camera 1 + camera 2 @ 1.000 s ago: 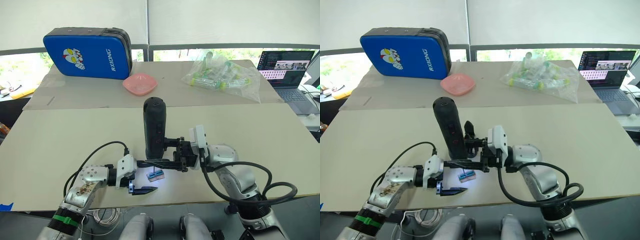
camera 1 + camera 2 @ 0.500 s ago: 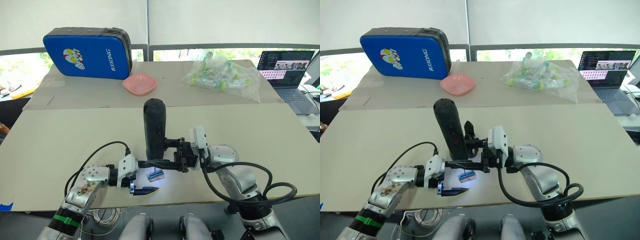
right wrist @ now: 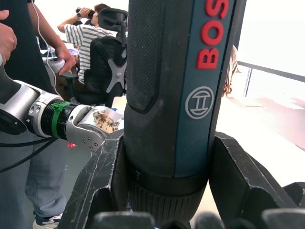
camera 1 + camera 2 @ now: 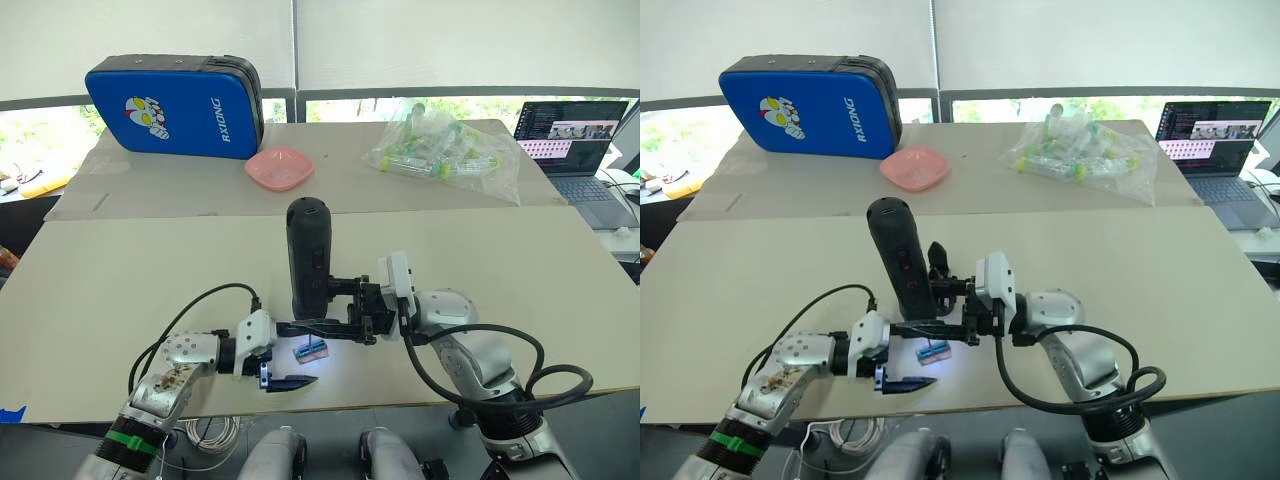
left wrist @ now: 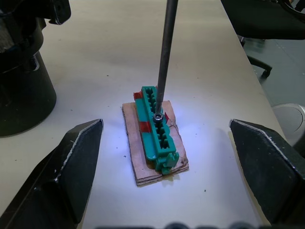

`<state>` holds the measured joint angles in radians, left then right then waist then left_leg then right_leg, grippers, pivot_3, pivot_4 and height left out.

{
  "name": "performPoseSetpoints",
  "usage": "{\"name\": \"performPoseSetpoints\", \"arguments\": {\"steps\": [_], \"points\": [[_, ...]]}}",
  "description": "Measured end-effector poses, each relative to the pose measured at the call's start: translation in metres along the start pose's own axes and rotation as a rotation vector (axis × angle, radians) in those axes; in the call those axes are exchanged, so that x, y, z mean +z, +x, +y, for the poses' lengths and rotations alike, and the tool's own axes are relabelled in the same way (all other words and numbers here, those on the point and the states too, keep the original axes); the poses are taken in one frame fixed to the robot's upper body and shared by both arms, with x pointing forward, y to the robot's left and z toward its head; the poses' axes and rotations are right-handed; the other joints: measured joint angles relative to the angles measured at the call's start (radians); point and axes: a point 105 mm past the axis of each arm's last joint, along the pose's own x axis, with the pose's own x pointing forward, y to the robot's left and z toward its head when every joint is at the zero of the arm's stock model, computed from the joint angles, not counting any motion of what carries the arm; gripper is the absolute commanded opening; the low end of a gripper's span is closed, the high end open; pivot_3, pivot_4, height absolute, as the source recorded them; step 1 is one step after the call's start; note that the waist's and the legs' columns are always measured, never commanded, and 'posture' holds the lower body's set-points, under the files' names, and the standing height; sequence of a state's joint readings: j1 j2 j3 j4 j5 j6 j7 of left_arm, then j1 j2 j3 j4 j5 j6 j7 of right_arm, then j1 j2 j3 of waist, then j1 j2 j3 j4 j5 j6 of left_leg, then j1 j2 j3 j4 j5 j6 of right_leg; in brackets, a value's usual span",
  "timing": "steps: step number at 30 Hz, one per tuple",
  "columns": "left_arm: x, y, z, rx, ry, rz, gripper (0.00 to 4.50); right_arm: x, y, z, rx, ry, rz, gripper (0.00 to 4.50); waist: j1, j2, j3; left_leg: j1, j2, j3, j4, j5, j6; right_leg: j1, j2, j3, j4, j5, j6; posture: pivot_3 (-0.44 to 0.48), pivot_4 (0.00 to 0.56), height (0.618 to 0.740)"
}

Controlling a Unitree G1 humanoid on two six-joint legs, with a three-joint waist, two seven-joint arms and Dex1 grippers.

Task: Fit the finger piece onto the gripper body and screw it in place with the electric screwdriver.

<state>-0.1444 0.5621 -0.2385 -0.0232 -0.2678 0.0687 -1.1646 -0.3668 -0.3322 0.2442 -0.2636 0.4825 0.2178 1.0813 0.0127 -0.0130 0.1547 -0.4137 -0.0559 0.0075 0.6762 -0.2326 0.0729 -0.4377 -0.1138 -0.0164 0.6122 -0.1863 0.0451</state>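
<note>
Our right claw (image 4: 335, 322) clamps the screwdriver (image 4: 309, 255) upright so its bit meets the green block (image 5: 157, 122); left claw (image 4: 285, 352), at its 6 o'clock, spreads apart.

Right tool (image 3: 164, 157) clamped on upright electric screwdriver (image 3: 176, 95), red lettering visible; left arm (image 3: 71, 121) and people (image 3: 97, 43) behind.

My right gripper (image 4: 335, 305) is reaching leftward from a bent elbow low over the table, its fingers (image 3: 102, 183) clamping either side of the upright electric screwdriver (image 4: 307, 255). My left gripper (image 4: 290, 352) is lying low at the table's near edge, pointing right, its fingers (image 5: 78, 157) spreading wide apart and gripping nothing.
</note>
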Motion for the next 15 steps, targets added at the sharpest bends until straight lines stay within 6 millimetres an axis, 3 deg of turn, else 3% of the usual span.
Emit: {"name": "performPoseSetpoints", "arguments": {"steps": [15], "points": [[-0.0001,-0.0005,-0.0007,0.004,0.001,0.001,4.47,-0.0034,0.0019,0.0008,0.005,0.016,0.002,1.96,0.0,0.0,0.0,0.0,0.0,0.0,0.0,0.0,0.0,0.0,0.0,0.0,0.0,0.0,0.0,0.0,0.15,0.74]]}}
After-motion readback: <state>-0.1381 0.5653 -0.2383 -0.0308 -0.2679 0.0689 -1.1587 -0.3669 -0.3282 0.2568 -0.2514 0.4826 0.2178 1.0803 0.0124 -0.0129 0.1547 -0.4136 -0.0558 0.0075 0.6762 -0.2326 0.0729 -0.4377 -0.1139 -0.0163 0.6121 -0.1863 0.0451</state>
